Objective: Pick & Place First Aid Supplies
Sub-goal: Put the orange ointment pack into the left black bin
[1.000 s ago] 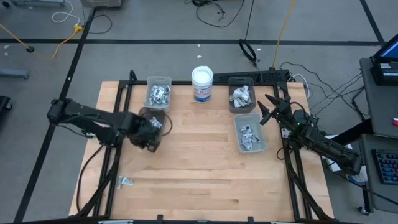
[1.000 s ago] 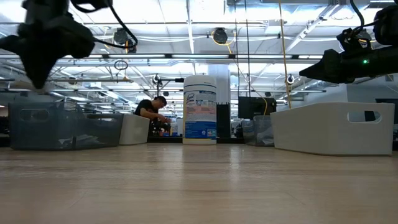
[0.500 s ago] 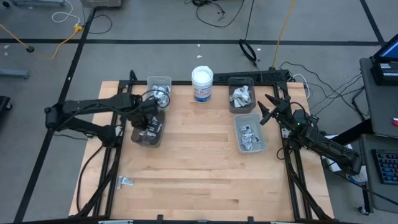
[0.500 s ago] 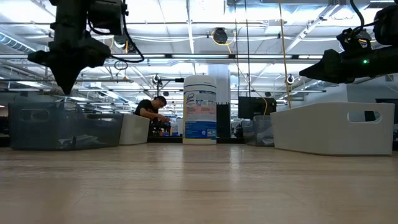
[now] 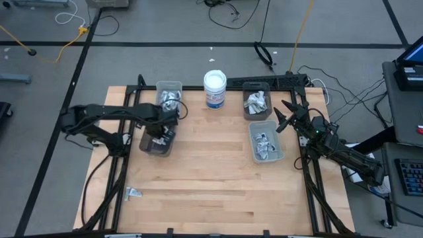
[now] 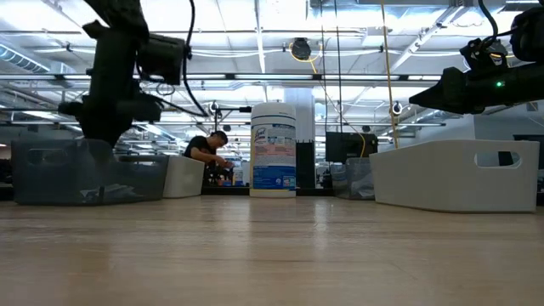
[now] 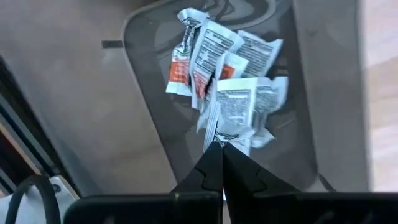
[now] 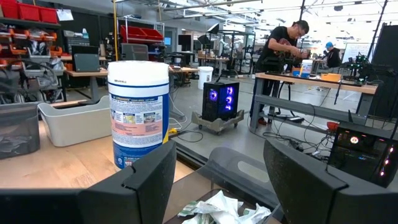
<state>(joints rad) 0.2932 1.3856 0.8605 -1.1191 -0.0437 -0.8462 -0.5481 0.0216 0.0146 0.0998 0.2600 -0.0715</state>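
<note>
From above, the left gripper (image 5: 168,114) hangs in the upper left of the frame between two bins (image 5: 168,96) that hold first aid supplies (image 5: 169,100), while the right gripper (image 5: 285,114) waits at the right edge of the tabletop (image 5: 211,178) with its jaws partly open and empty, and one stray packet (image 5: 134,193) lies alone at the lower left. From the low view, the left arm (image 6: 119,76) comes down over the grey bin (image 6: 85,177) at the left, so it could bump the wall and push the bin. In the left wrist view, the jaws are shut tight on the edge of a white packet (image 7: 239,109) above the pile; that thin pinch could slip and the packet might fall into the bin.
</note>
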